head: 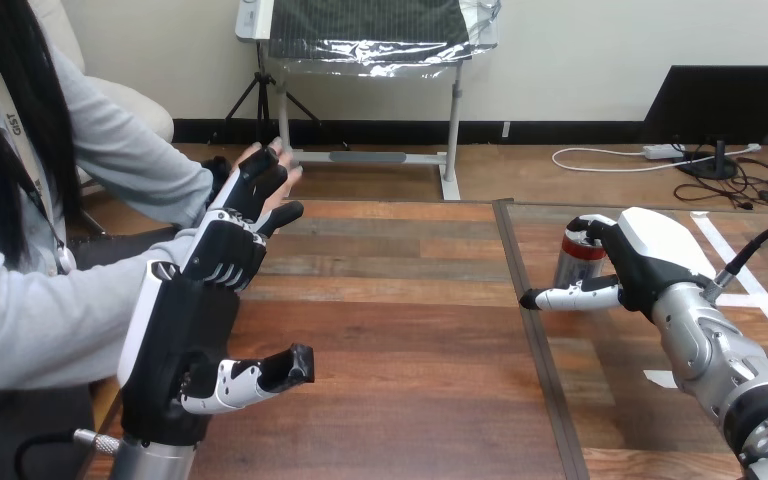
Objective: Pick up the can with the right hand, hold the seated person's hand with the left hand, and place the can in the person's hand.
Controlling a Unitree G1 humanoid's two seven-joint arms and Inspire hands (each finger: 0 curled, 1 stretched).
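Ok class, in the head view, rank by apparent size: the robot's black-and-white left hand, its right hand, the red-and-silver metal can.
Largest: left hand, though nearest the camera.
Then: right hand.
Smallest: can, partly covered by that hand.

Robotics lab or test room, by the look. Wooden table [410,350] marked with strips of white tape [750,285]. Two machine arms, left arm [150,455] and right arm [730,370], reach over it beside a seated person [30,300].

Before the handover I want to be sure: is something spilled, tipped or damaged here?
Nothing stands out. The red and silver metal can stands upright on the brown wooden table with the right hand beside it.
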